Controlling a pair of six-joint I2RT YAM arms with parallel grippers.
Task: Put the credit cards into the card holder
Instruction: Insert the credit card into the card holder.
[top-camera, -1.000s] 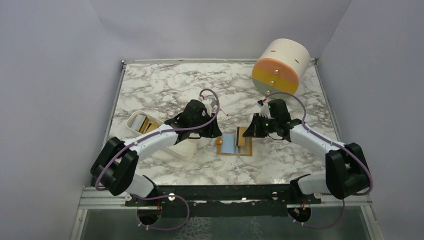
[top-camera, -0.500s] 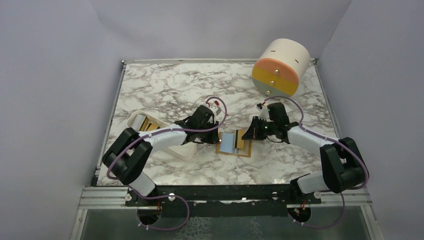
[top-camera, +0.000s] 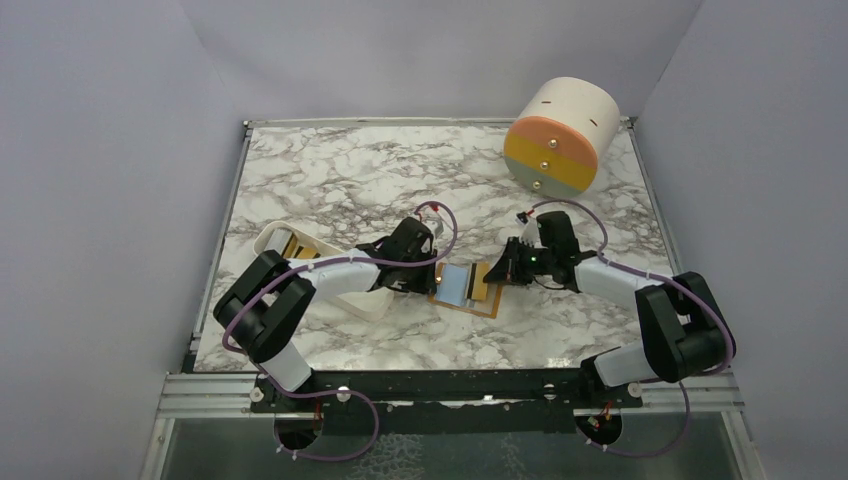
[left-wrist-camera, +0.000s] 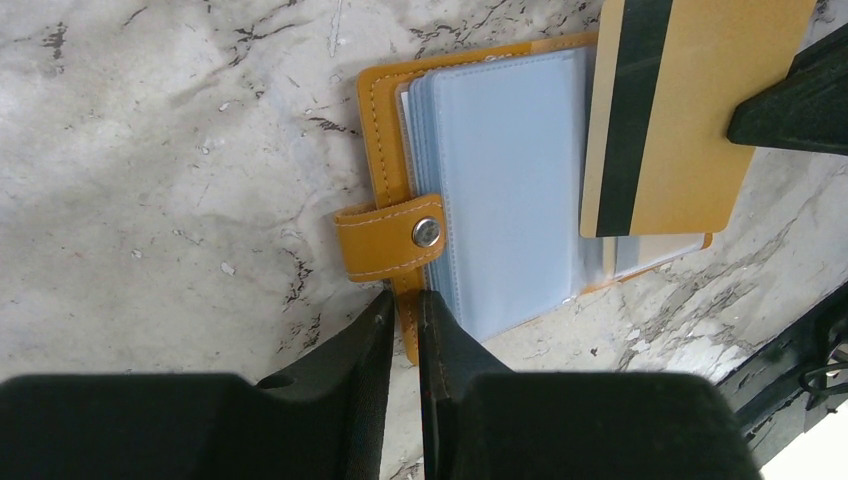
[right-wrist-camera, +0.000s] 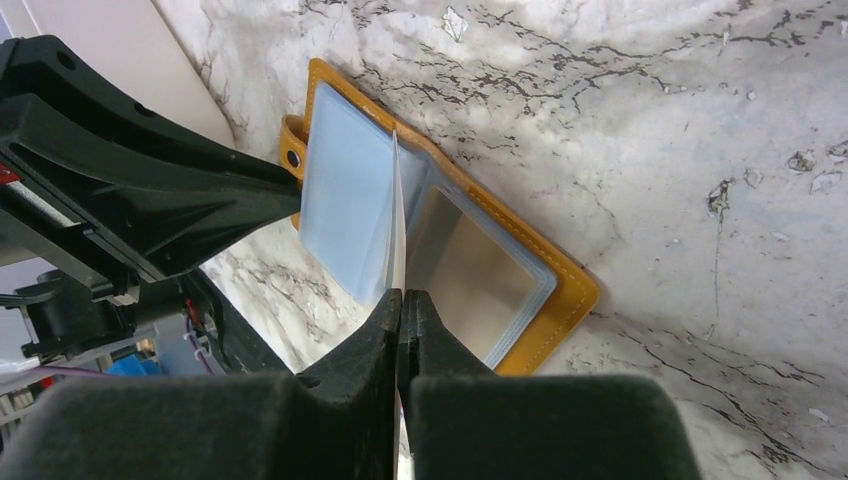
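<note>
The left end effector (left-wrist-camera: 405, 300) clamps the 9 o'clock edge of the holder (left-wrist-camera: 500, 180) by the snap tab (left-wrist-camera: 392, 238); the right end effector (right-wrist-camera: 402, 298) pinches a gold card (left-wrist-camera: 690, 110) over its 3 o'clock half; holder open on the counter (left-wrist-camera: 150, 150).

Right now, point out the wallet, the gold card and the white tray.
wallet (left-wrist-camera: 375, 245): left wrist view, orange snap strap.
gold card (left-wrist-camera: 700, 100): left wrist view, face beside the black stripe.
white tray (top-camera: 265, 238): top view, far-left rim.
</note>
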